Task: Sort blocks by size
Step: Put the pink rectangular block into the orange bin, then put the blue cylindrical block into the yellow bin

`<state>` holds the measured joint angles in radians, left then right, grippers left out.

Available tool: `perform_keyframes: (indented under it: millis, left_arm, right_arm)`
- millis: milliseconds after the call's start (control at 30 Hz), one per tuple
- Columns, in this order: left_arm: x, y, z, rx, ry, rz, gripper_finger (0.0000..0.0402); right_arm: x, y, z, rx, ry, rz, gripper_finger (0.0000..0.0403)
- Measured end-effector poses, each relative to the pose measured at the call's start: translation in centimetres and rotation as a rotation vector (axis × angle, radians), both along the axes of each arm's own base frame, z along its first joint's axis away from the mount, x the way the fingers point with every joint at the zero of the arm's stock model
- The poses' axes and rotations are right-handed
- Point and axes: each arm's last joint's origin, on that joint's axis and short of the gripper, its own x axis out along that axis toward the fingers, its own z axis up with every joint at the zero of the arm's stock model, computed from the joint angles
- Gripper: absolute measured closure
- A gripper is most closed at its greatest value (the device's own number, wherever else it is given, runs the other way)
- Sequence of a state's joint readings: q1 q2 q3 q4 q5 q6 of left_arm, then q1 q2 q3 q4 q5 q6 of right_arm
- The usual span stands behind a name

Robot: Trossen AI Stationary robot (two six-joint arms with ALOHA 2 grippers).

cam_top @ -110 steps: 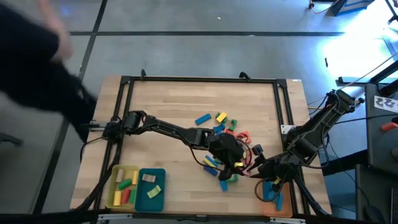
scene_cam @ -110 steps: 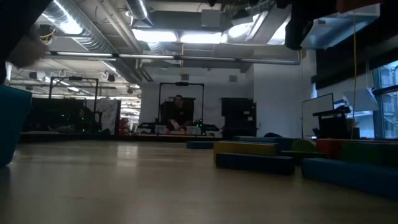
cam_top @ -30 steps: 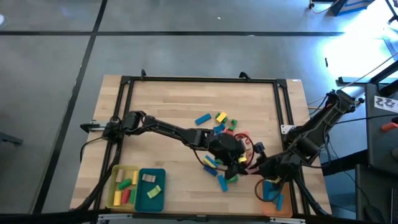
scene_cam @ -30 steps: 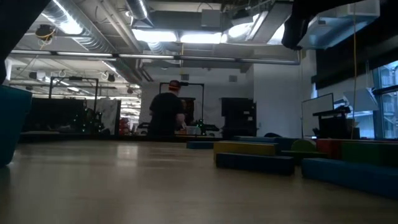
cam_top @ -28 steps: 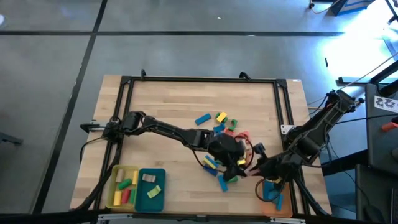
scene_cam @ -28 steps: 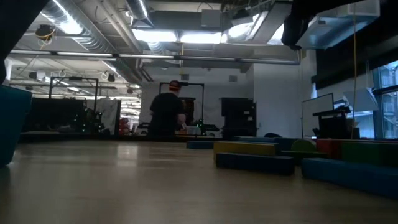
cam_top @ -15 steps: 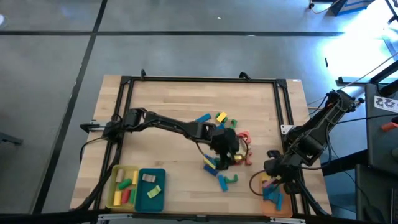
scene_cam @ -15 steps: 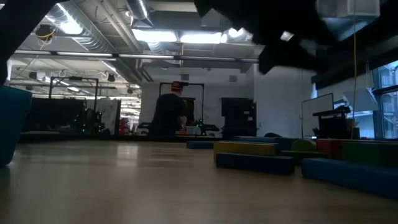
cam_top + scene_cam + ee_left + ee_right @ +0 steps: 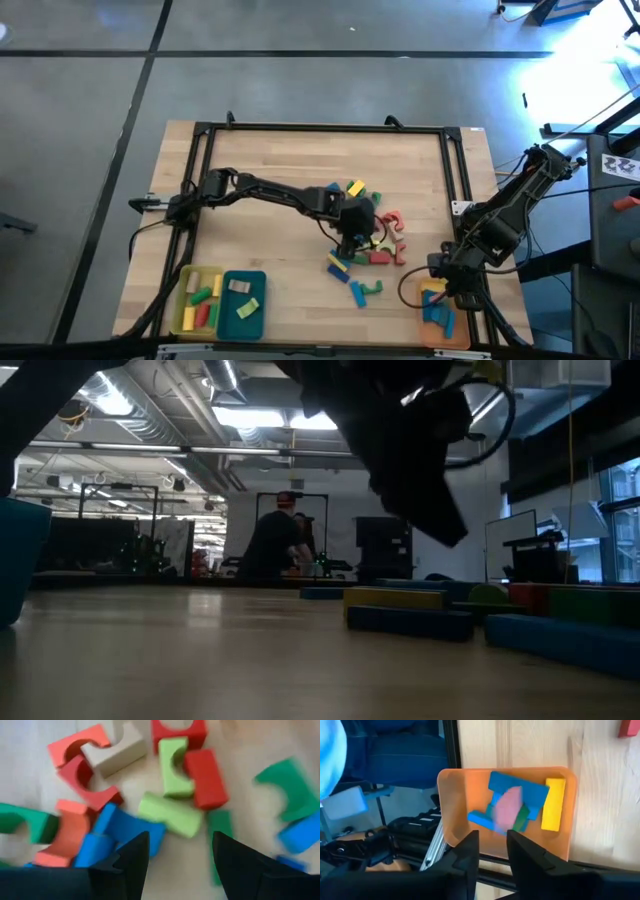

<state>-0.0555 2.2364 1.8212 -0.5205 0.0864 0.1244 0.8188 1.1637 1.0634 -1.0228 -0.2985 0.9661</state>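
Left gripper (image 9: pixel 177 865) open and empty, hovering over blocks (image 9: pixel 365 250) at table centre, light-green bar (image 9: pixel 170 813) at its 12 o'clock lying crosswise; right gripper (image 9: pixel 492 851) part-open over orange tray (image 9: pixel 457 820).

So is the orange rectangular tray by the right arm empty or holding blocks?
Holding blocks. The right wrist view shows the orange tray with blue blocks, a yellow bar and a blurred pink block.
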Motion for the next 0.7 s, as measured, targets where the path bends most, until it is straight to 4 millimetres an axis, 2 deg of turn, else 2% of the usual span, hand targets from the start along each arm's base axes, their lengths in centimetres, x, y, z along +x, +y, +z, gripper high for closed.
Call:
perform_keyframes:
  millis: [200, 433, 700]
  left_arm:
    - [-0.3, 0.7, -1.0, 0.166, 0.010, -0.023, 0.0208]
    - [-1.0, 2.2, -2.8, 0.175, 0.067, -0.003, 0.0208]
    - [-2.1, 2.6, -4.8, 0.172, 0.127, 0.007, 0.0208]
  right_arm:
    - [0.0, 0.0, 0.0, 0.000, 0.004, -0.010, 0.0283]
    - [0.2, -0.1, 0.0, -0.040, -0.044, -0.037, 0.0279]
    - [0.3, -0.2, 0.0, -0.079, -0.088, -0.064, 0.0279]
